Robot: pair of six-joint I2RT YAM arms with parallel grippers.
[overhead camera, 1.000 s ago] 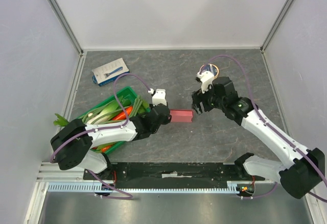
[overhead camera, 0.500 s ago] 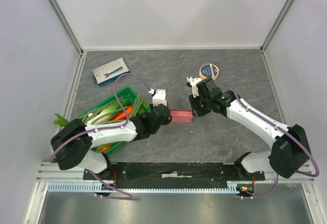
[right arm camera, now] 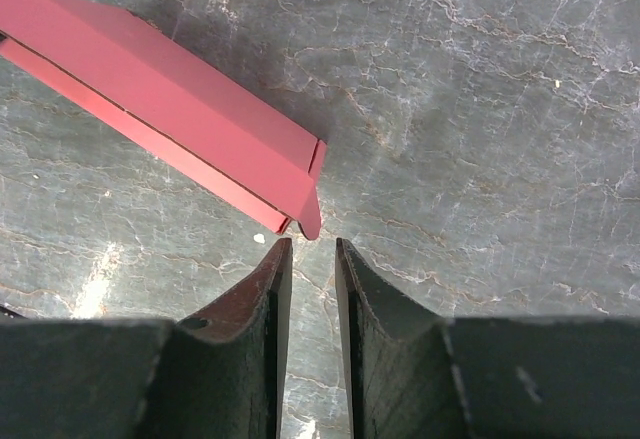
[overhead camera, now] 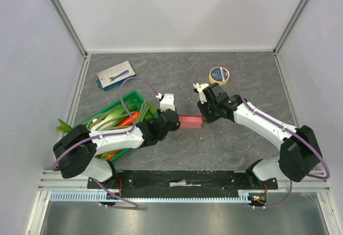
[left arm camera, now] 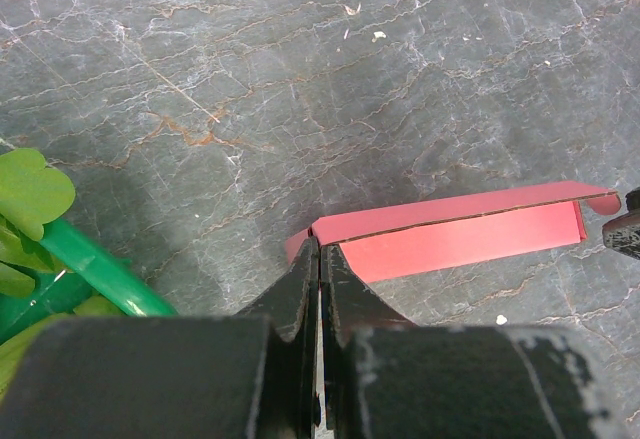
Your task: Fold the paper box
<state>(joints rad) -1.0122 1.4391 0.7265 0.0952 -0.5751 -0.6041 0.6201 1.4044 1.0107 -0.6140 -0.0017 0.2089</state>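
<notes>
Paper box [overhead camera: 189, 121] is held up above the tabletop [overhead camera: 230, 149] between your two arms, running lengthwise from one to the other. Your left jaws are pressed together on its left-end flap, which I read as an anchor so the card cannot slide. Your right jaws stand slightly apart with nothing between them, just short of the rounded tab [right arm camera: 308, 221] at the other end, lined up to take it. Only the right wrist view shows that gap; from above, the arm hides it.
</notes>
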